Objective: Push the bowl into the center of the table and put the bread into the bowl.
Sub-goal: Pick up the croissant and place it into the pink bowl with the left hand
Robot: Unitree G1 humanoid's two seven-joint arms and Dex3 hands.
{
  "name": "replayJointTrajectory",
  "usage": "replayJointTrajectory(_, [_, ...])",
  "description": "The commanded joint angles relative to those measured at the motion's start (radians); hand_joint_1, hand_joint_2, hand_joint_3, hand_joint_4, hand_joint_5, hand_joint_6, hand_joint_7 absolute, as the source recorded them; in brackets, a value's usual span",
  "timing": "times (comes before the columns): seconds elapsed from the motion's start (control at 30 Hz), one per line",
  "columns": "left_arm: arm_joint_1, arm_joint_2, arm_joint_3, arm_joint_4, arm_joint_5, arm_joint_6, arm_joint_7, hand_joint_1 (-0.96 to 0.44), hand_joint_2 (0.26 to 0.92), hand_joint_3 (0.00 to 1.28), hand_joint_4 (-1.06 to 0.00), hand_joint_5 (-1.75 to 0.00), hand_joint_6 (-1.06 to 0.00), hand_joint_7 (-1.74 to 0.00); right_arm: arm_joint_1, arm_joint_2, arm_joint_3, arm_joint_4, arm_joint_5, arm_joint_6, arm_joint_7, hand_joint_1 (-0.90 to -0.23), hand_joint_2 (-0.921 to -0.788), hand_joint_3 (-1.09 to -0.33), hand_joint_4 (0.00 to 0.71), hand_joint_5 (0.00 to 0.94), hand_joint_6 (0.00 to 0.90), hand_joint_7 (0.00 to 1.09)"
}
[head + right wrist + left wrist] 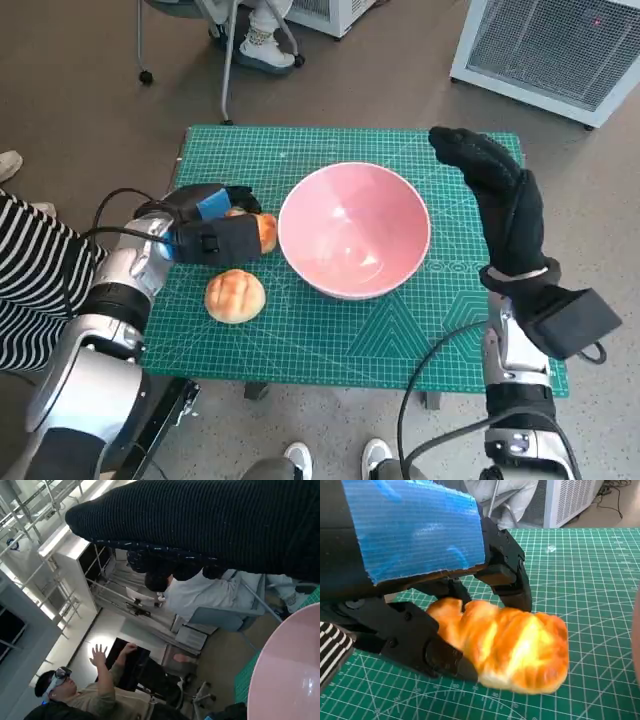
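The pink bowl (355, 235) stands empty near the middle of the green cutting mat (380, 330); its rim shows in the right wrist view (292, 675). Just left of it, my left hand (210, 235) grips an elongated golden bread (266, 230) that lies on the mat. In the left wrist view black fingers (512, 577) press both sides of that bread (515, 650) under the blue-taped back of the hand (415, 535). A round bun (235, 296) lies nearer the front edge. My gloved right hand (495, 190) hangs above the table's right side, outstretched and holding nothing; the glove (210, 525) crosses the right wrist view.
A person's striped sleeve (30, 270) is close to the table's left edge. Chair legs and feet (255, 40) stand behind the table, a white vented unit (550, 50) at the back right. Shoes (300, 460) show at the front. A person wearing a headset (75, 690) sits beyond.
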Motion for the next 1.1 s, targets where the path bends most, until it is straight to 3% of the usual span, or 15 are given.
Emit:
replayJointTrajectory(0.03, [-0.016,0.037,0.023,-0.007,-0.018,-0.025,-0.004,0.0,0.921,0.13,-0.64,-1.21,-0.54,-1.25,0.028,0.005,-0.001,0.011,0.02,0.015,0.011,-0.768,-0.921,-0.734,0.18,0.0,-0.001,0.61])
replayJointTrajectory(0.57, [-0.065,0.135,0.178,-0.112,-0.139,-0.189,0.016,0.0,0.921,0.09,-0.69,-1.17,-0.58,-1.21,0.031,0.006,0.003,0.01,0.042,0.023,0.023,-0.768,-0.921,-0.735,0.179,0.0,-0.001,0.6])
replayJointTrajectory(0.9, [-0.036,0.191,0.273,-0.332,-0.209,-0.269,0.02,0.0,0.92,0.07,-0.7,-1.15,-0.6,-1.19,0.034,0.006,0.001,0.006,0.049,0.026,0.029,-0.76,-0.921,-0.734,0.179,0.0,-0.001,0.6])
replayJointTrajectory(1.1, [0.002,0.173,0.321,-0.513,-0.259,-0.307,0.014,0.0,0.92,0.07,-0.71,-1.14,-0.6,-1.19,0.035,0.004,-0.001,0.004,0.052,0.03,0.031,-0.759,-0.921,-0.733,0.179,0.0,-0.001,0.6])
